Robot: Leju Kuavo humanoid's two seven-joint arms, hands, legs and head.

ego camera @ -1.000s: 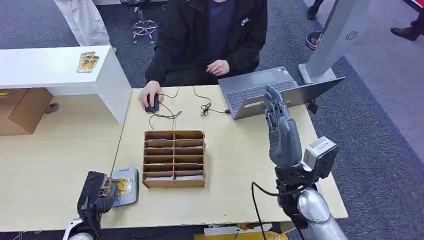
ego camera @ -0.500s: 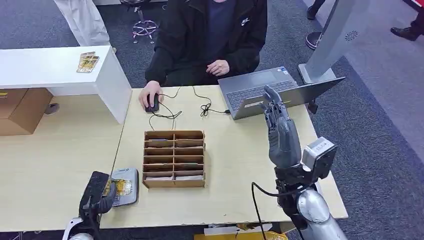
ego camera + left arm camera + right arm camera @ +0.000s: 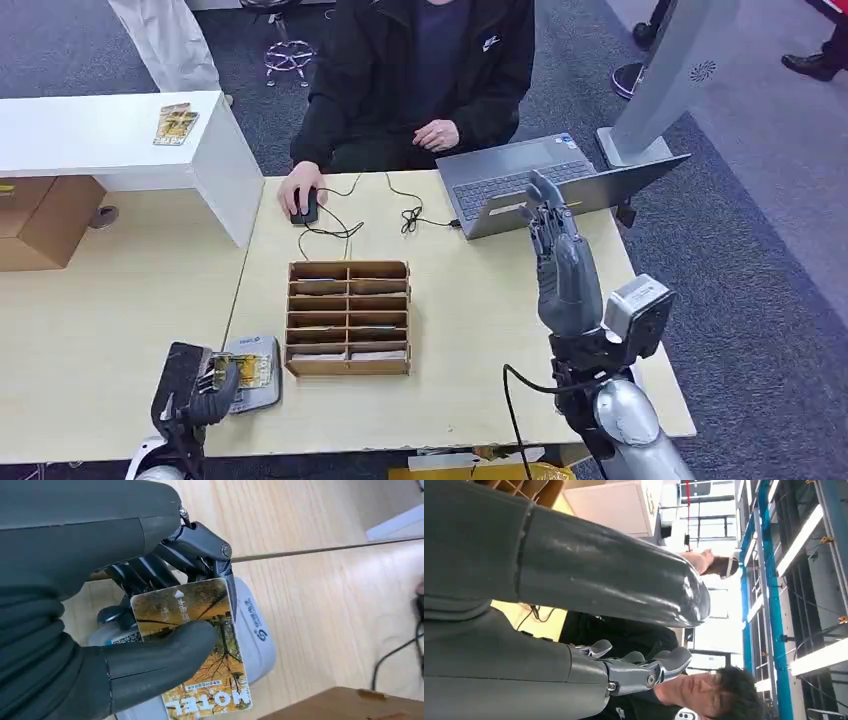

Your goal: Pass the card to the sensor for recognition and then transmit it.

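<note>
My left hand pinches a yellow hotel card between thumb and fingers, just above the grey card sensor at the table's front left. In the head view the card lies over the sensor's top face. My right hand stands raised above the table's right side, fingers straight and apart, holding nothing. The sensor's pale casing lies under the card in the left wrist view.
A wooden card rack with several slots stands beside the sensor. A person sits across the table with a hand on a mouse. An open laptop lies beyond my right hand. Cards rest on the white counter.
My left hand has shifted slightly back toward the sensor with the card. The right hand has stayed raised and still.
</note>
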